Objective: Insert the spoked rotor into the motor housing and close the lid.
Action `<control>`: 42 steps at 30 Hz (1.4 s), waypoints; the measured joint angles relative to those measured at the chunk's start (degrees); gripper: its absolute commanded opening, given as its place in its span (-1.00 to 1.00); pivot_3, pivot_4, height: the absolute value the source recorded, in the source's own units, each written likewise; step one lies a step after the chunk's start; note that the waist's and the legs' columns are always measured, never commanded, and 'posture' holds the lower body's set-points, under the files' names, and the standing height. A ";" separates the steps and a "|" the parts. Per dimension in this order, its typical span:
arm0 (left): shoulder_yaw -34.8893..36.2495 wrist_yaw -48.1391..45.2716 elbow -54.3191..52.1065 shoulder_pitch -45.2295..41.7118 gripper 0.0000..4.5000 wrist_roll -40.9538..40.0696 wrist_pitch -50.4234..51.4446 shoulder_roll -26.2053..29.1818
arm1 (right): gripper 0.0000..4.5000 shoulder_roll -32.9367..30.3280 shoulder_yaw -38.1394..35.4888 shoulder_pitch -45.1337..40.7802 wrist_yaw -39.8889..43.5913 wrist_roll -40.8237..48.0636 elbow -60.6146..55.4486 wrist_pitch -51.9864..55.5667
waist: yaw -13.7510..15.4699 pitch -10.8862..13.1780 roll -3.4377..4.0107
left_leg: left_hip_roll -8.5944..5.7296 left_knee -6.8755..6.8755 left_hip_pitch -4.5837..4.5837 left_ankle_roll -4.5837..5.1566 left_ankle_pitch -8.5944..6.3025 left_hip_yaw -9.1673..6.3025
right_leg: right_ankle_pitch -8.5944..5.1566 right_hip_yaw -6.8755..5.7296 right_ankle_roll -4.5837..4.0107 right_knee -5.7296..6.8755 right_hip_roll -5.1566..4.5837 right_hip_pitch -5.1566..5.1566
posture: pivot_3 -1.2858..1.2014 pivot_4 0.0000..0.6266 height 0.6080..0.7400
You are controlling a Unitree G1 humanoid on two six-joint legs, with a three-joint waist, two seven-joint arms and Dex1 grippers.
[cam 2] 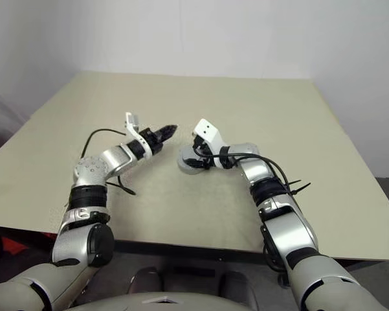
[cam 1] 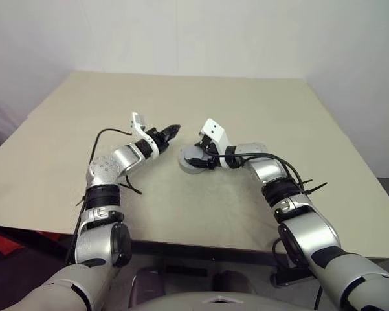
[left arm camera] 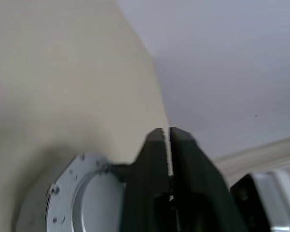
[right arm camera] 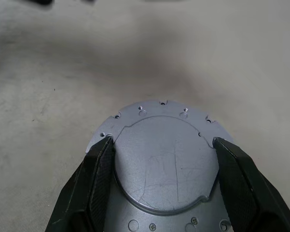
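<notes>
We see the motor housing (cam 1: 193,157) near the middle of the beige table (cam 1: 246,103), held just above or at the surface; contact with the tabletop cannot be judged. It shows as a round silver-grey body. From the right wrist view its upper face is a flat silver disc with small holes round the rim, so the lid (right arm camera: 166,166) appears seated on it.

The right gripper (right arm camera: 161,162) reaches in from the right, and its two black fingers (right arm camera: 99,174) sit on opposite sides of the housing, pressed against its rim. We record it as clamped on the housing, jaws spread wide around the body.

The left gripper (cam 1: 171,131) is up off the table, just left of the housing and slightly farther away, pointing past its far side. Its fingers (left arm camera: 152,174) are pressed together with only a thin seam between them, and nothing is between them. In the left wrist view the housing's silver flange lies just beside the closed fingertips; touching or apart, we cannot tell.
</notes>
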 measured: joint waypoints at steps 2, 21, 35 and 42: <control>-0.32 -0.39 2.27 -0.07 -0.99 0.87 0.82 0.07 | 0.40 -0.14 0.00 0.25 -0.32 0.00 -0.32 0.00 | 0.04 0.00 0.00 | 0.00 0.00 0.00 0.01 0.00 0.00 | 0.00 0.00 0.00 0.00 -0.01 0.01 | 0.03 -1.00 1.00; -1.86 -1.06 12.69 -3.96 -0.99 8.05 4.14 0.92 | 0.40 -0.13 -0.17 1.17 -1.59 0.24 -1.96 0.96 | 0.14 -0.02 0.05 | -0.03 -0.03 0.10 0.00 0.00 -0.01 | -0.06 -0.01 0.11 -0.04 -0.05 0.15 | 0.03 -1.00 1.00; 0.70 -0.87 11.67 -3.92 -1.00 7.93 8.81 1.00 | 0.99 -0.57 -0.57 0.84 -1.32 0.46 -2.17 2.09 | 0.07 -0.02 0.05 | -0.03 -0.44 0.02 0.01 0.00 0.00 | -0.01 -0.09 0.02 -0.56 -0.02 0.16 | 0.03 -1.00 1.00; 1.03 -1.37 11.21 -3.94 -1.00 7.82 10.72 0.89 | 0.99 0.94 -4.69 0.89 1.26 5.18 -3.10 6.83 | 0.08 0.02 0.09 | -0.03 -0.62 -0.19 0.00 0.00 0.00 | -0.01 -0.13 0.01 -0.69 -0.01 -0.07 | 0.03 -1.00 1.00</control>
